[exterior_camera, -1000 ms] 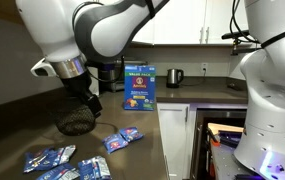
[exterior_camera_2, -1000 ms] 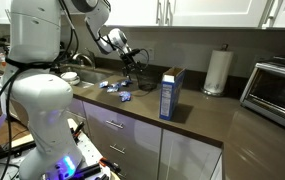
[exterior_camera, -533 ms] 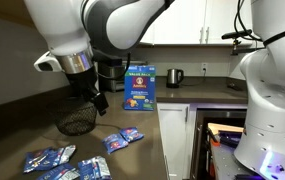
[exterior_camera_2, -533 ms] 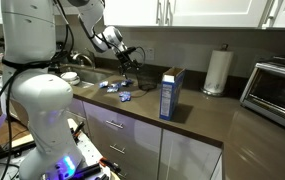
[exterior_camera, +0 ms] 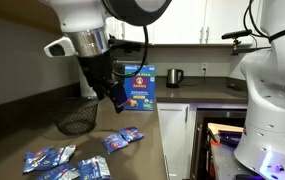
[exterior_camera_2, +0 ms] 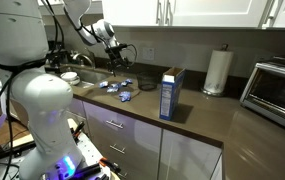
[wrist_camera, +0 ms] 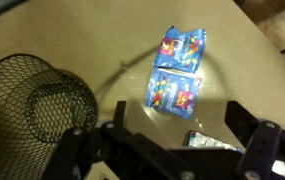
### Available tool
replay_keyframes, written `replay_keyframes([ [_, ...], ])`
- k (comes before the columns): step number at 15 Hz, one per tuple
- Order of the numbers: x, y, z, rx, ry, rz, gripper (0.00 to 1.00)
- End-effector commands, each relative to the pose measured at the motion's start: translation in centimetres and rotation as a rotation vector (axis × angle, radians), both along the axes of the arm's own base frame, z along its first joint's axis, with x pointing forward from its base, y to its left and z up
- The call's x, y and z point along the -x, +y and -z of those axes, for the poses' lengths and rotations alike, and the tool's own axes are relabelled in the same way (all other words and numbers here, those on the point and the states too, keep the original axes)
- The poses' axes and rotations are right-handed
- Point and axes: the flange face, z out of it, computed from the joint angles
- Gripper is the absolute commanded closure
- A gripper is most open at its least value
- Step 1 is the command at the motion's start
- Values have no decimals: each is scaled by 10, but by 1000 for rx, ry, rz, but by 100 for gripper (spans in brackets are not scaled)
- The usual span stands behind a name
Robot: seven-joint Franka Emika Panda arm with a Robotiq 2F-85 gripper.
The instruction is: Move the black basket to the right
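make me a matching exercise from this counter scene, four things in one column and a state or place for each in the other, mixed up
Things:
1 black basket
2 blue box
3 paper towel roll
4 gripper

States or places:
A white, upright beside the toaster oven
B open, holding nothing
C upright, printed front facing an exterior view
D see-through wire mesh, not held

Pairs: 1-D, 2-C, 3-A, 4-B

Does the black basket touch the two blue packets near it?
Apart. The wrist view shows a strip of bare counter between the basket and the packets.
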Motion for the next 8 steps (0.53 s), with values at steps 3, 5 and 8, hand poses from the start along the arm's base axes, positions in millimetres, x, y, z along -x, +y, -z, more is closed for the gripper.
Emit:
replay_keyframes([
  [3,38,-9,-28,-96,169,54,0],
  [5,46,-10,-36,-129,210,66,0],
  [8,54,-10,-45,-180,237,62,0],
])
